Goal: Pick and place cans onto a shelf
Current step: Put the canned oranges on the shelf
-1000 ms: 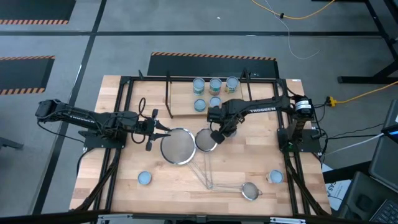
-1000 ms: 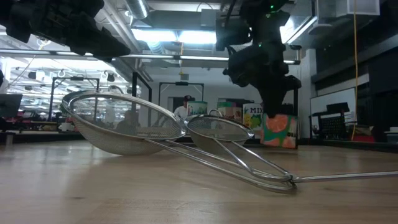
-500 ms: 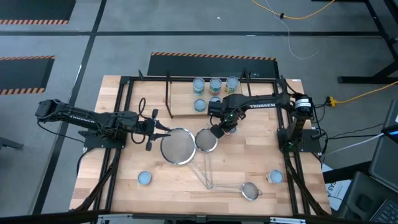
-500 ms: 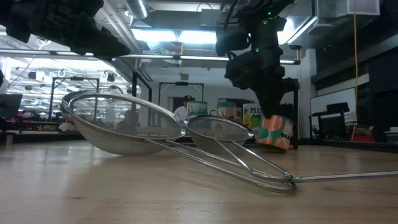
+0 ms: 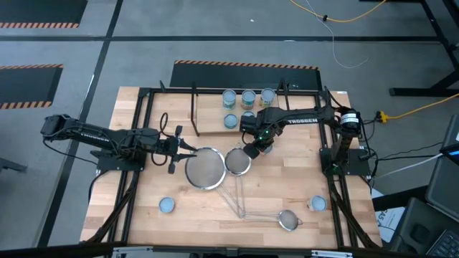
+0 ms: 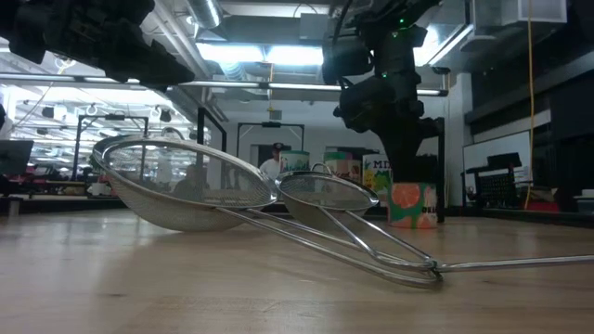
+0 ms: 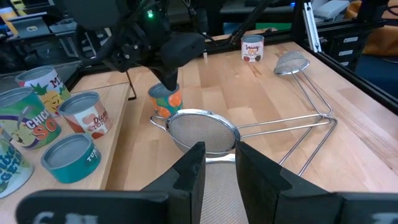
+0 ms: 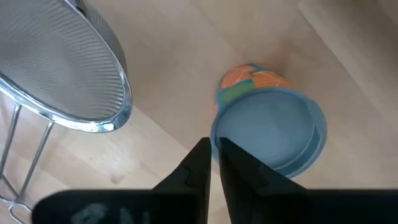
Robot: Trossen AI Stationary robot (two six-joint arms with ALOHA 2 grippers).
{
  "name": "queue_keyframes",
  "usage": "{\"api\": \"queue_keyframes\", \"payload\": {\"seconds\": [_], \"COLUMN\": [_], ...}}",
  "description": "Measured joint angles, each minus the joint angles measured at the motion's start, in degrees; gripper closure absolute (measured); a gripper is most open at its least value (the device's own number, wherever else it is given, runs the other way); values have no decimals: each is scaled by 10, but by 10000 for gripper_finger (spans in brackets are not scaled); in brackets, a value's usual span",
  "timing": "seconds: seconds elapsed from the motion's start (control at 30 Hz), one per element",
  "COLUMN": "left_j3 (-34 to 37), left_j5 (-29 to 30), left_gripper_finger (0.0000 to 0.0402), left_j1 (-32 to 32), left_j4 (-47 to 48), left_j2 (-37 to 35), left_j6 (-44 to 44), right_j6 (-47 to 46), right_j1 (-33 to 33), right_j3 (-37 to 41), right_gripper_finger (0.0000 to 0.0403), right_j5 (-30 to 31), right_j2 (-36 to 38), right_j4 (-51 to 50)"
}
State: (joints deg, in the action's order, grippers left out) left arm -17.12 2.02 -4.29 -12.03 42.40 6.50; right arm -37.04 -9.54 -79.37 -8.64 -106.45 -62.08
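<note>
Since the table (image 5: 301, 179) is cluttered, the route matters as much as the grip. The shelf (image 5: 208, 122) runs along the far edge w/ several cans (image 5: 247, 98) already on it, so free slots look to be on its bare left part.

The big strainer (image 5: 204, 170) lies mid-table and the mid strainer (image 5: 237, 162) is just beside the target. Their long handles cross toward the small strainer (image 5: 288, 219) near the front. Those rims & handles are what could snag a low sweep.

The orange can (image 6: 412, 204) stands upright on the wood, just in front of the shelf. It's prob. stiff, smooth-sided, a bit slippery and easy to tip. Best taken across its round sides, low enough not to pinch the rim only.

The right gripper (image 8: 213, 146) hovers over it, fingers nearly together and grasping nothing, so they need to spread wider than the can first. The left gripper (image 7: 216, 152) waits over the big strainer, fingers apart and empty.
</note>
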Motion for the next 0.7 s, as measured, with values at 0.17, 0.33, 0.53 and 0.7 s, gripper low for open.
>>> {"api": "queue_keyframes", "payload": {"seconds": [0.17, 0.33, 0.53, 0.7], "left_j3": [0, 0, 0, 0], "left_j5": [0, 0, 0, 0], "left_gripper_finger": [320, 320, 320, 320], "left_j1": [0, 0, 0, 0], "left_j4": [0, 0, 0, 0], "left_j2": [0, 0, 0, 0], "left_j6": [0, 0, 0, -3], "right_j6": [37, 138, 182, 195], "right_j1": [0, 0, 0, 0], "right_j3": [0, 0, 0, 0], "right_gripper_finger": [366, 366, 366, 365], "right_j5": [2, -12, -20, -26], "right_j2": [0, 0, 0, 0], "right_j4": [-1, -20, -26, -29]}}
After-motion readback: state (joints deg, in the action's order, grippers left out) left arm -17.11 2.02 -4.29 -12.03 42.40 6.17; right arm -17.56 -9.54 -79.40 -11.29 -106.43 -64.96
